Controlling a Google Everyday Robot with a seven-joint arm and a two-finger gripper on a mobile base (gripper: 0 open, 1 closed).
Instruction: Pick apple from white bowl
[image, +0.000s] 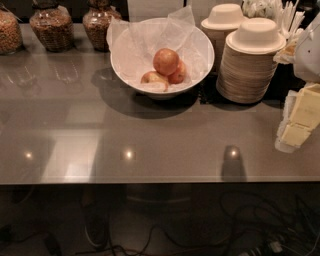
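The orange-red apple (166, 61) sits on top inside the wide white bowl (123, 64), which is lined with crinkled white paper and stands at the back middle of the grey table. A paler yellow-pink apple (154, 78) lies in front of it to the left. A smaller, darker red apple (178, 74) lies just right of it. My gripper (299, 119), with cream-yellow blocks, hangs at the right edge of the view, above the table. It is well right of the bowl and lower in the view, and it holds nothing that I can see.
Two stacks of beige disposable bowls (250, 62) stand right of the white bowl. Glass jars of dry food (51, 27) line the back left. White cutlery (282, 17) is at the back right. The table's front edge (150, 180) runs across, with cables on the floor below.
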